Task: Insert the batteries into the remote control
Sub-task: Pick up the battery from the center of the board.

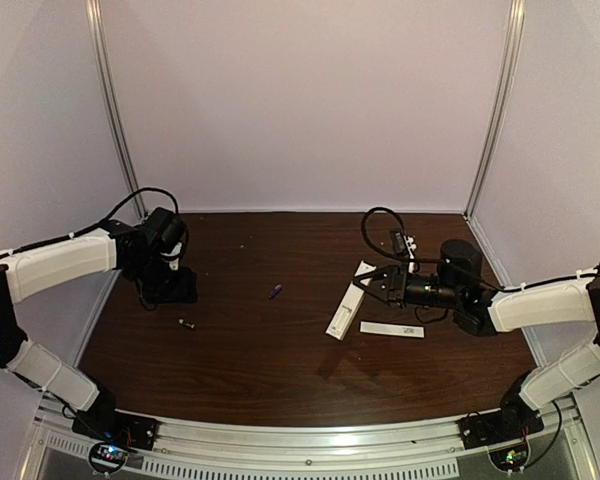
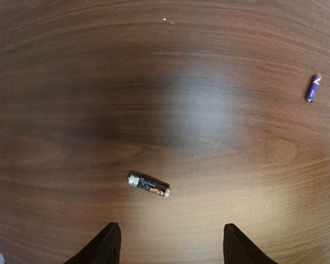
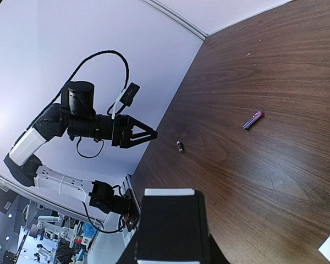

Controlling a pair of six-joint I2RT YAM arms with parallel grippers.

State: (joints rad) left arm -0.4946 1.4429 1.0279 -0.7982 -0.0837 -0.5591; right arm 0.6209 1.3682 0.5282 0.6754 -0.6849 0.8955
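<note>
A: Brown wood desk (image 1: 280, 385) from above first. Where is everything?

B: The remote control (image 1: 346, 310) is held tilted above the desk, right of the middle. The right tool (image 1: 370, 283) meets its far end, jaws closed on it as far as I can judge. A thin white strip (image 1: 392, 328) lies flat just beside it. The purple battery (image 1: 276, 290) sits alone mid-desk. The dark battery (image 1: 186, 323) lies near the left tool (image 1: 170, 290), which hangs over the desk just beyond it.

A: And the left wrist view?

B: Both fingers (image 2: 107, 246) stand well apart with nothing between them. The dark battery lies on the wood just ahead of the gap, slanted, touching neither finger. The purple one is far off to the right.

A: Right wrist?

B: A dark block with a white edge fills the foreground, and I cannot tell there what is clamped. Both batteries show loose on the desk, with the left arm behind them.

A: So which step?

B: I'd say picking up the first battery, since neither is loaded. The next move calls for lowering the open left tool astride the dark battery and turning the wrist so the fingers close across its body, not its ends. Then it has to be carried to the remote control.
</note>
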